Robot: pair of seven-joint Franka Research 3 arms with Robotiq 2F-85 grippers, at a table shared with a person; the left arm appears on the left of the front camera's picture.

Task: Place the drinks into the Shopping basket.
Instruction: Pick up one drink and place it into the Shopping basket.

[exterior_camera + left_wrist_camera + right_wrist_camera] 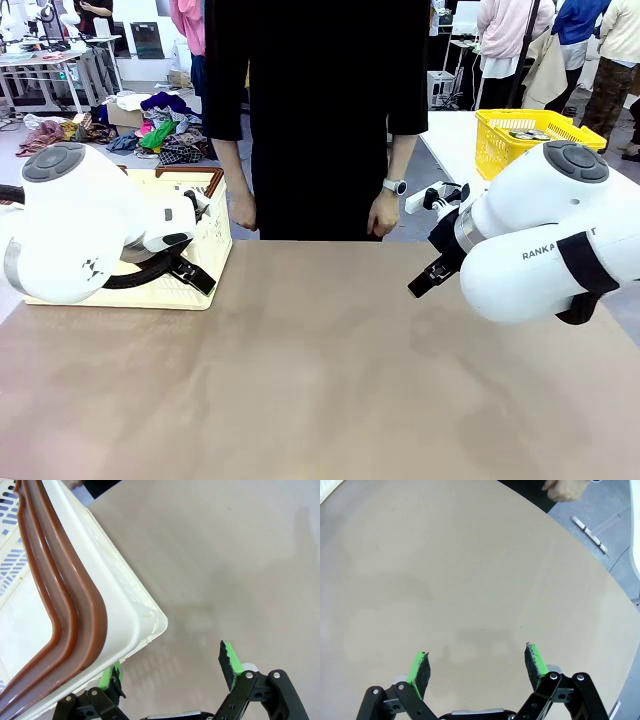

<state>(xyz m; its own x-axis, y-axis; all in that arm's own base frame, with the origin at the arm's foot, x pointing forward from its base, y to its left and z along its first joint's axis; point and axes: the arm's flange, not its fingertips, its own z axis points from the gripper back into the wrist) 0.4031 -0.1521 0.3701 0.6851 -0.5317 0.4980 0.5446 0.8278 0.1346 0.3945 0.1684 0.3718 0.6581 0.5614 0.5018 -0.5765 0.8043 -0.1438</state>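
Both grippers hang empty with jaws spread wide, the left gripper [170, 670] beside the Shopping basket [125, 615] corner, the right gripper [477, 667] over bare table [470, 580], apparently poised for drinks.

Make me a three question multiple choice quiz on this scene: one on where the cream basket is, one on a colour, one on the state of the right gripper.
1. Where on the table does the cream basket stand?
A) the middle
B) the robot's left side
C) the robot's right side

2. What colour is the basket's rim?
A) brown
B) blue
C) black

3. How is the right gripper?
A) shut on a can
B) shut on the basket
C) open and empty

Answers:
1 B, the front view shows it at the left edge.
2 A, brown bands run along its top.
3 C, its green pads stand apart, nothing between them.
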